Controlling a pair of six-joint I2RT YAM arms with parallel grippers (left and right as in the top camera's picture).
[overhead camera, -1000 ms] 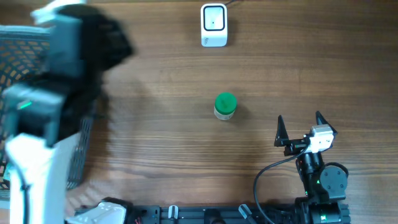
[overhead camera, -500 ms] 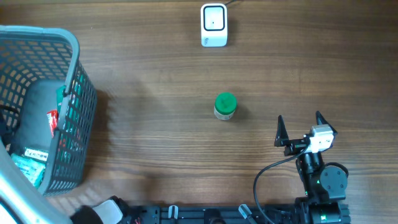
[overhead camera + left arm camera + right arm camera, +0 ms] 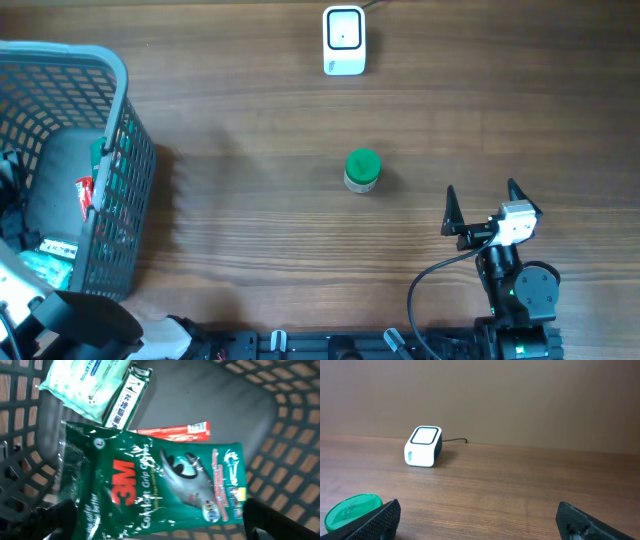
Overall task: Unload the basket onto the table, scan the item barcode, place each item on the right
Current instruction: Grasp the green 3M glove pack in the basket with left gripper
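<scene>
Left pincer (image 3: pixel 160 517) hangs open over the bag (image 3: pixel 155 485) in the basket (image 3: pixel 125 190); right pincer (image 3: pixel 481 192) is open and empty near the jar (image 3: pixel 362 170) on the table (image 3: pixel 250 250). Nothing is gripped: pickup and scanner (image 3: pixel 344 40) pass remain.

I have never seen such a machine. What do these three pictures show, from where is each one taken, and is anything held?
This is a robot with two arms at a wooden table; each arm ends in two fingers. One picture looks down from above: a white scanner, a small jar with a green lid and a grey basket. The other two come from cameras on the wrists. The left fingers hang open above a green packet and a pack of tissues inside the basket. The right fingers stand open, facing the jar and the scanner. Nothing is held.
</scene>
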